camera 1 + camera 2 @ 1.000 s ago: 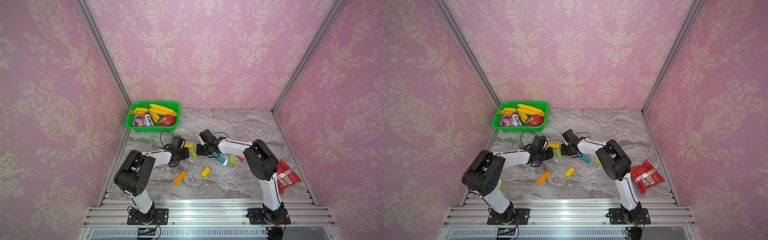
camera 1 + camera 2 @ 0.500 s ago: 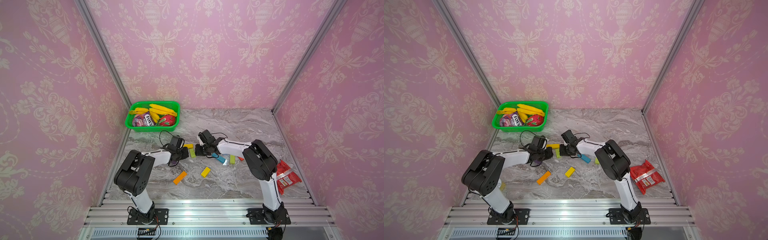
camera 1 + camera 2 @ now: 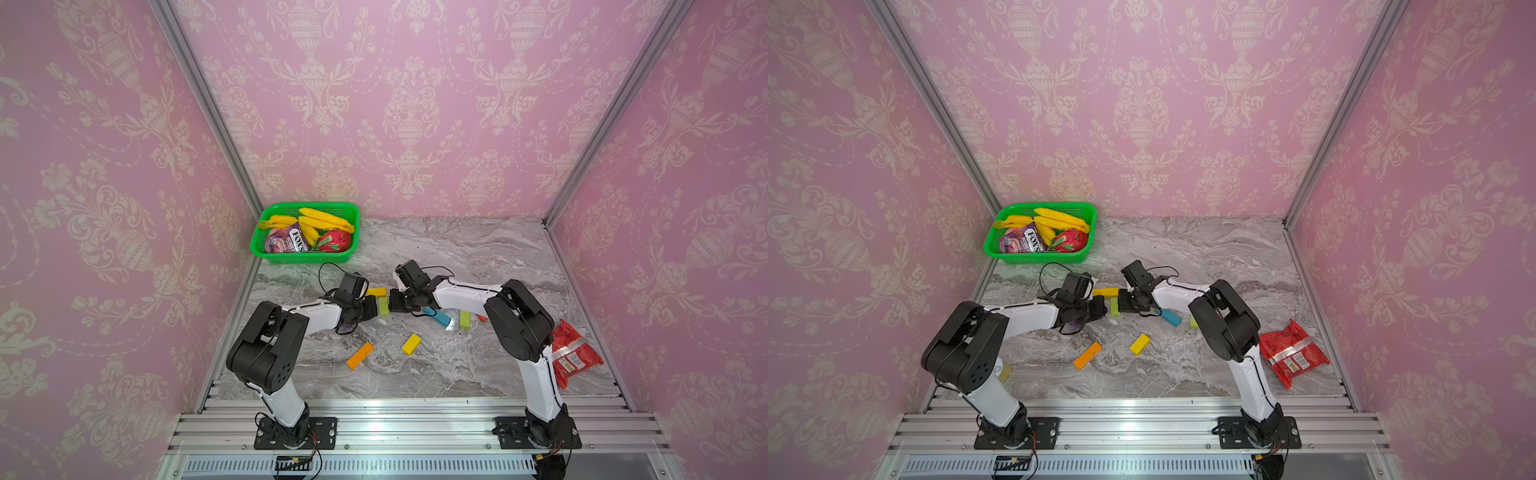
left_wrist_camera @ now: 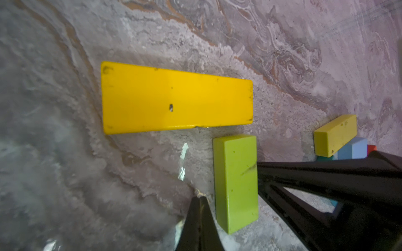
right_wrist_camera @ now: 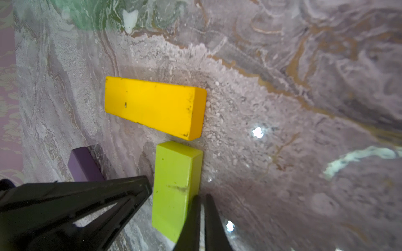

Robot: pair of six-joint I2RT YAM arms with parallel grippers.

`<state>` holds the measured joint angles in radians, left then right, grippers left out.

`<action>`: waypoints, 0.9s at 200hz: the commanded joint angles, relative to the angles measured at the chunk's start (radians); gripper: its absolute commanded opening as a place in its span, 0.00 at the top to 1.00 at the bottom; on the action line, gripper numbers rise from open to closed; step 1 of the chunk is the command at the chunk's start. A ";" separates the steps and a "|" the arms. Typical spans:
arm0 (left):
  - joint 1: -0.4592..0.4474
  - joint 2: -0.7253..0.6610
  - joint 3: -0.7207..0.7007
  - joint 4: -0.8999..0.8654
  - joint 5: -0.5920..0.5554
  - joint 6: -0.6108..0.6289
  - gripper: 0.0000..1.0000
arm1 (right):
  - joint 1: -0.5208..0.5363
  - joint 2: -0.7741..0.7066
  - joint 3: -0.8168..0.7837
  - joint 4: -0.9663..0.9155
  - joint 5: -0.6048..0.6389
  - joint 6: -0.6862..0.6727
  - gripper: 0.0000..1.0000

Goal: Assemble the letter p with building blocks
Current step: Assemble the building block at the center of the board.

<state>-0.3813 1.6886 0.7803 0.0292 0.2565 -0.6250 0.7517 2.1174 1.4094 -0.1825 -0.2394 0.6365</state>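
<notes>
A long yellow block lies flat on the marble, with a lime green block at right angles below one end. My left gripper is shut and empty, its tip beside one long side of the lime block. Against the opposite side rests my right gripper, also shut and empty. A purple block lies by the left gripper. Loose on the table in both top views are an orange block, a short yellow one, a light blue one and another lime one.
A green basket with bananas, a packet and a dragon fruit stands at the back left. A red snack packet lies near the right wall. Both arms stretch low over the table and meet at its middle.
The right gripper has edged a little to the left, closer against the lime block. The left arm has hardly moved.
</notes>
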 commanded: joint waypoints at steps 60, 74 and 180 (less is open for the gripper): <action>0.007 -0.002 -0.007 0.024 0.036 -0.016 1.00 | 0.009 0.062 0.005 -0.070 0.012 0.004 0.89; 0.007 0.009 -0.001 0.023 0.042 -0.015 1.00 | 0.010 0.065 0.009 -0.072 0.012 0.003 0.89; 0.007 0.071 0.034 0.015 0.035 -0.014 1.00 | 0.003 0.075 0.030 -0.100 0.023 -0.005 0.89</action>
<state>-0.3767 1.7241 0.7963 0.0635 0.2871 -0.6270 0.7525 2.1391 1.4445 -0.1963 -0.2390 0.6361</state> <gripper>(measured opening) 0.048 0.111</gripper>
